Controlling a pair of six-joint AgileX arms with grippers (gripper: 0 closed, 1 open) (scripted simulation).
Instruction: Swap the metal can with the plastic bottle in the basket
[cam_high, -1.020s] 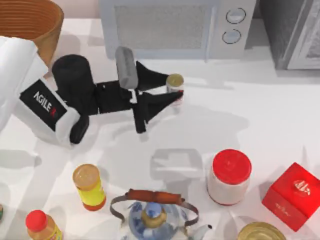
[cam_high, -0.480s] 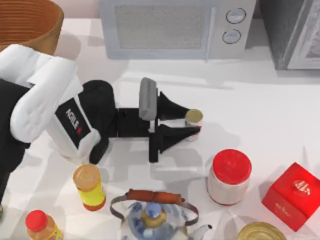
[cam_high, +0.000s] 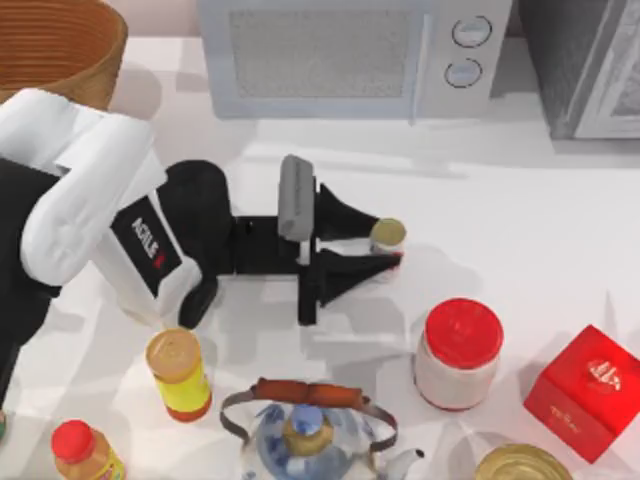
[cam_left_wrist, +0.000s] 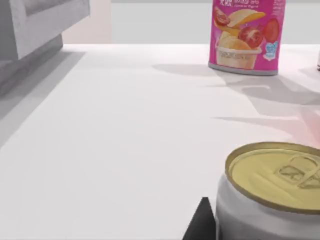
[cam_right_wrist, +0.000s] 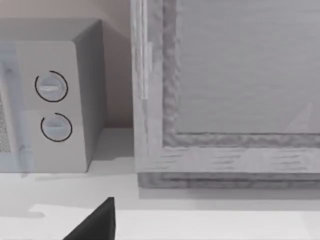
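Gripping metal can (cam_high: 387, 238) (left gripper (cam_high: 383, 242))

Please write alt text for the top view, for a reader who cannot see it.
The left gripper holds the tiny white metal can with a tan-gold lid between its black fingers at the middle of the white table. The round woven wicker basket stands at the far left corner, and the brassy-gold metal can at the near right edge.

My left arm stretches low across the middle of the surface, its pincer (cam_high: 385, 245) clamped on the metal can (cam_high: 387, 236), fingers pointing right.
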